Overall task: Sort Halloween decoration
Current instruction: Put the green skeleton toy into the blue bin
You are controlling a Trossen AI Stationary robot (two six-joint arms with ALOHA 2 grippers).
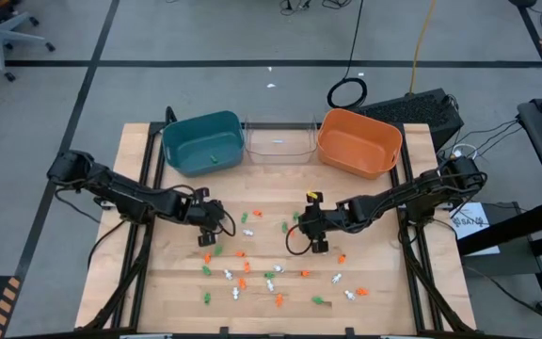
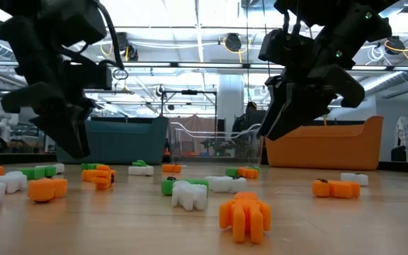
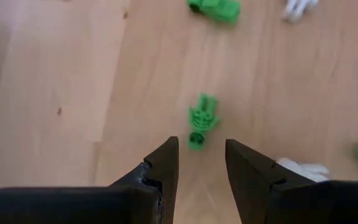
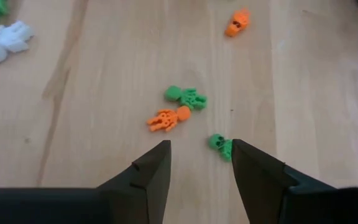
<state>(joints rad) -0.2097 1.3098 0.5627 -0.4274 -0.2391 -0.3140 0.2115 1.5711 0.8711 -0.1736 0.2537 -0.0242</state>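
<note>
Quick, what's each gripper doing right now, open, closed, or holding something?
Left gripper: open, empty, just short of a green skeleton trinket.
Right gripper: open, empty, over the wooden table.

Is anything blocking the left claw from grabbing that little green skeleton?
Nothing visible is. The left gripper is open, and the green skeleton lies on bare wood just ahead of the gap between the fingers. A white trinket lies beside one finger, off to the side of that path.

you are looking at a robotics lab: a wooden worktable [image 1: 158, 282] on grey flooring [image 1: 205, 85], cables [image 1: 346, 92] trailing far behind, an office chair [image 1: 3, 38] far left, ceiling lights [image 2: 232, 42] overhead.
</note>
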